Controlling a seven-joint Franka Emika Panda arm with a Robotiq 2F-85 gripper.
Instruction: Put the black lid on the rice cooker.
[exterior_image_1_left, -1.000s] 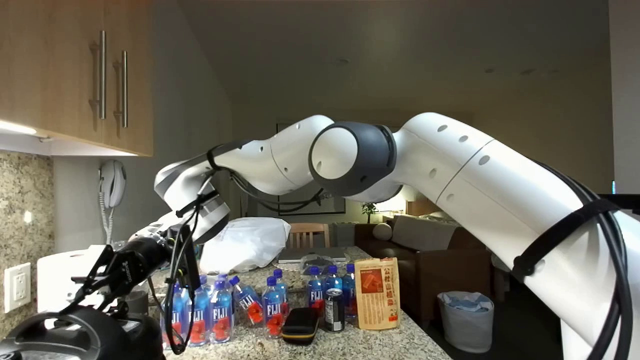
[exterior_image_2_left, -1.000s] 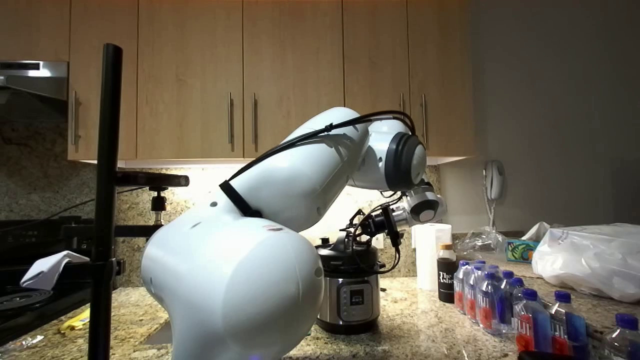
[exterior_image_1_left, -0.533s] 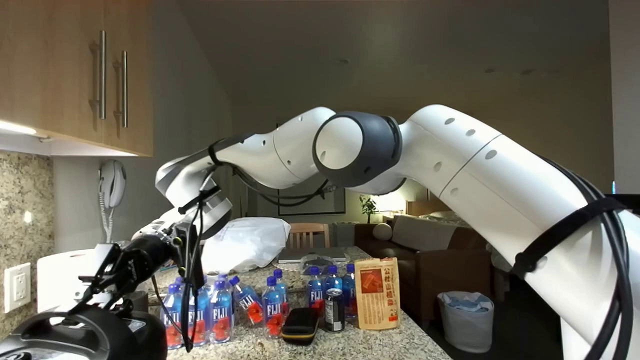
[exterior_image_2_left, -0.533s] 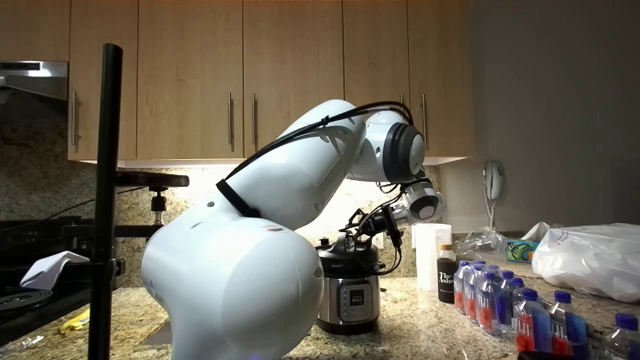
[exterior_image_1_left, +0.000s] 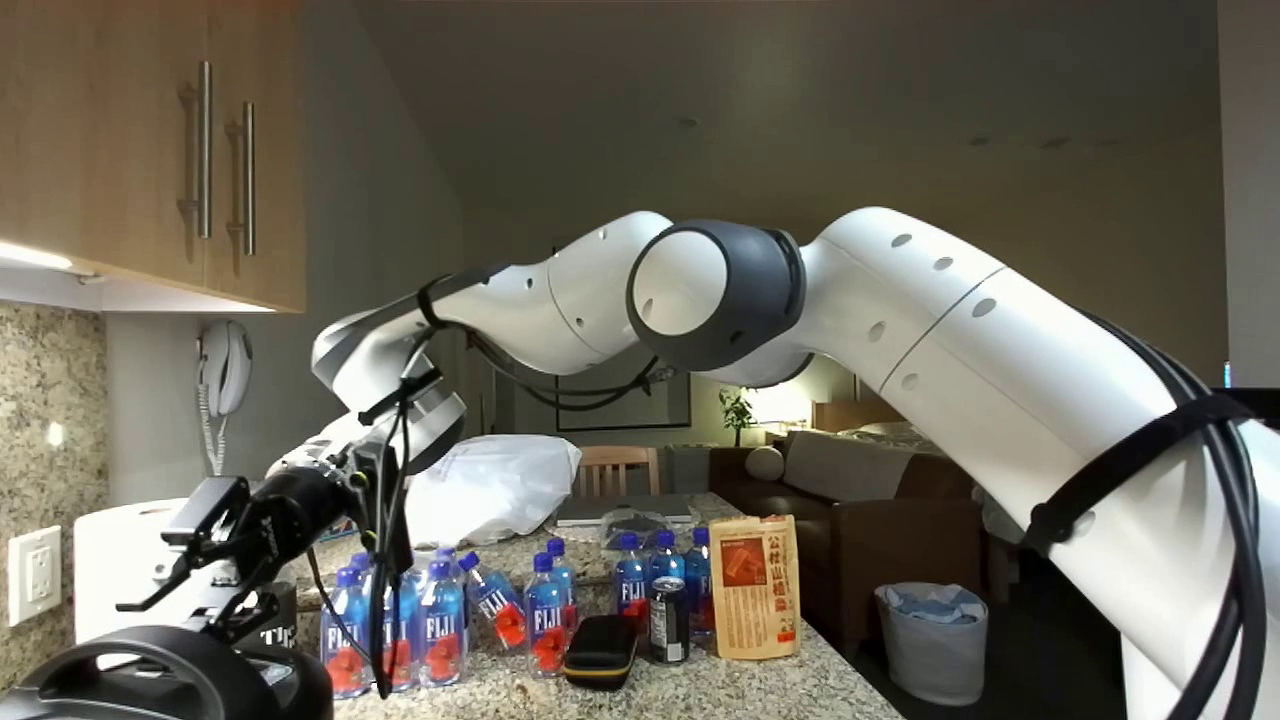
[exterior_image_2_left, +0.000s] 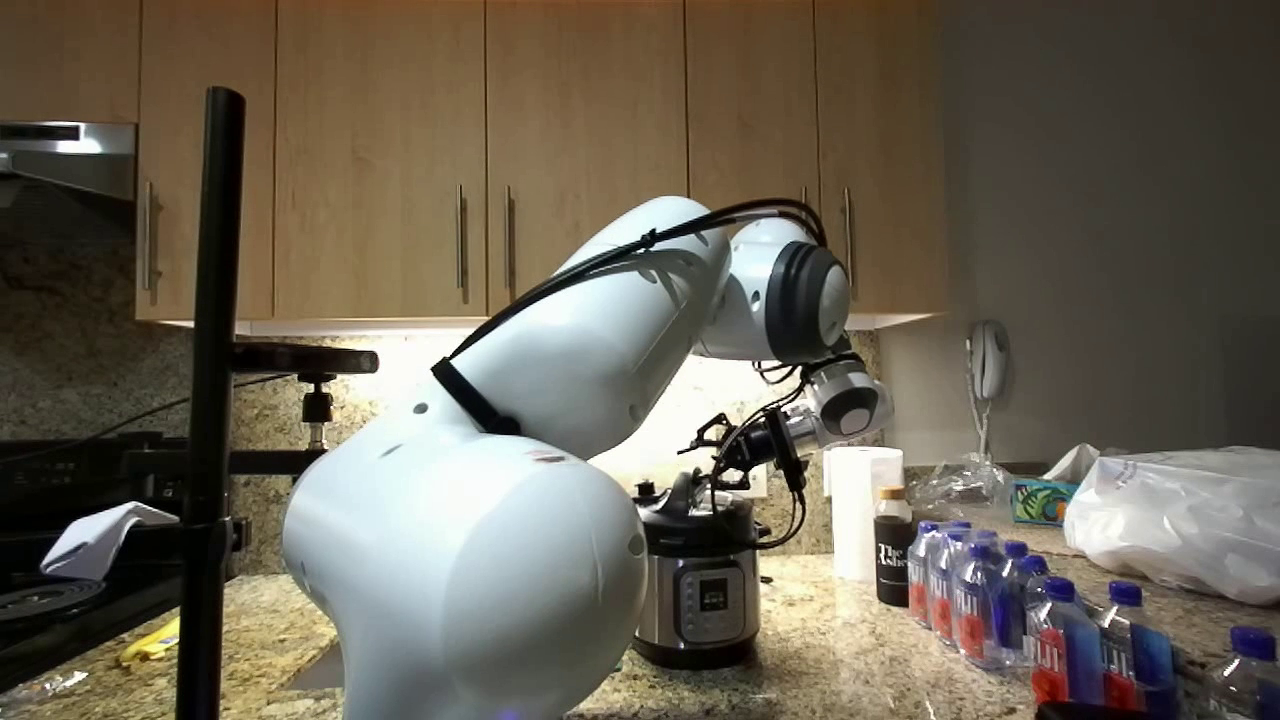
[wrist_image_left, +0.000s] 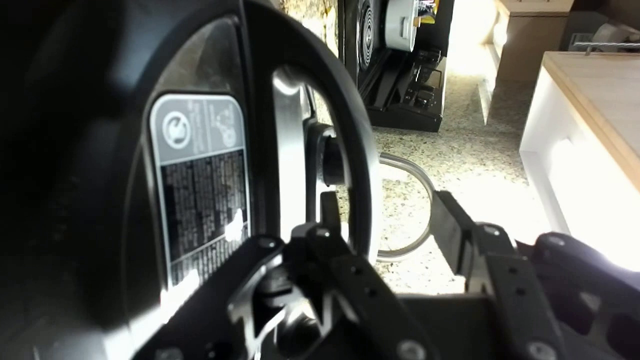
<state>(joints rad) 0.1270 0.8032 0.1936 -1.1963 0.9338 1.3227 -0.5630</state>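
The glossy black lid (exterior_image_2_left: 690, 525) sits on top of the rice cooker (exterior_image_2_left: 705, 600), a silvery pot with a front display panel. In an exterior view the lid (exterior_image_1_left: 185, 680) shows at the lower left, and the cooker is below the picture edge. My gripper (exterior_image_2_left: 697, 470) is at the lid's handle. It also shows in an exterior view (exterior_image_1_left: 168, 615). In the wrist view the gripper (wrist_image_left: 387, 217) is open, with a finger on each side of the lid's raised handle (wrist_image_left: 362, 135). The lid (wrist_image_left: 120, 210) with its label fills the left there.
Several water bottles (exterior_image_1_left: 440, 625) stand on the counter, with a black case (exterior_image_1_left: 600, 650), a can (exterior_image_1_left: 668, 620) and a paper bag (exterior_image_1_left: 757, 585). A paper towel roll (exterior_image_2_left: 865, 515) and a dark bottle (exterior_image_2_left: 893, 550) stand beside the cooker. Wooden cabinets (exterior_image_2_left: 580, 150) hang above.
The gripper's fingers have spread apart at the lid's handle. The arm's elbow has risen slightly. The lid rose a little half a second ago and is slightly lower again now.
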